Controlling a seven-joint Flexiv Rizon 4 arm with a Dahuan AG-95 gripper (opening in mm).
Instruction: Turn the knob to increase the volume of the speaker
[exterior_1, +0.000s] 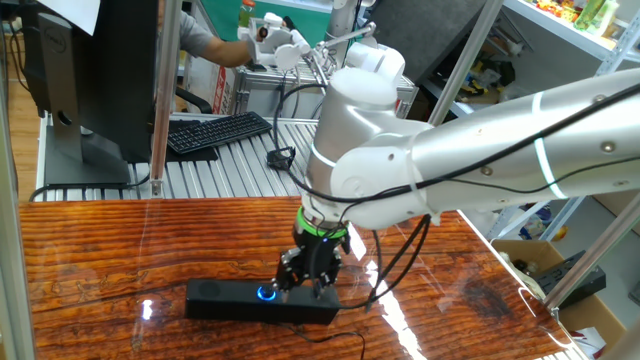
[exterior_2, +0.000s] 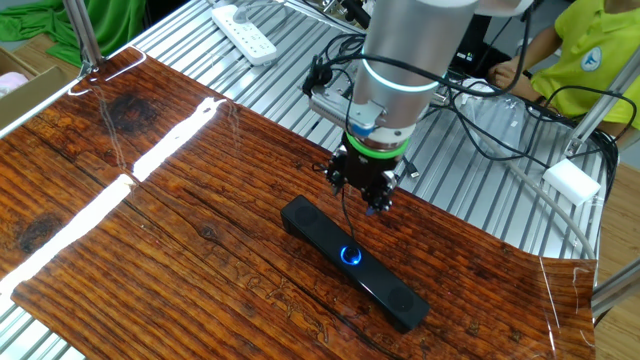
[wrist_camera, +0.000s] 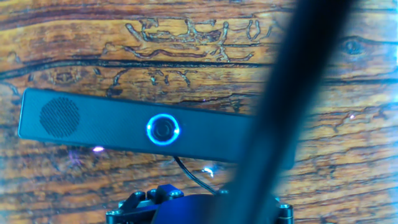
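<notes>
The speaker (exterior_1: 240, 301) is a long black bar lying on the wooden table, also seen in the other fixed view (exterior_2: 385, 285) and the hand view (wrist_camera: 93, 124). Its knob (exterior_1: 267, 293), ringed in blue light, sits at the bar's middle (exterior_2: 350, 254) (wrist_camera: 163, 129). My gripper (exterior_1: 308, 282) hangs just above and behind the knob (exterior_2: 366, 197), not touching it. Its two fingers stand apart and hold nothing. In the hand view only the gripper's base (wrist_camera: 186, 205) shows at the bottom edge, and a blurred dark streak (wrist_camera: 292, 93) crosses the right half.
A thin cable (wrist_camera: 189, 174) leaves the speaker toward me. A black keyboard (exterior_1: 215, 131) and monitor (exterior_1: 90, 70) stand on the slatted metal bench behind the table. A white power strip (exterior_2: 245, 32) and loose cables (exterior_2: 490, 110) lie there too. A person (exterior_2: 580, 50) sits nearby.
</notes>
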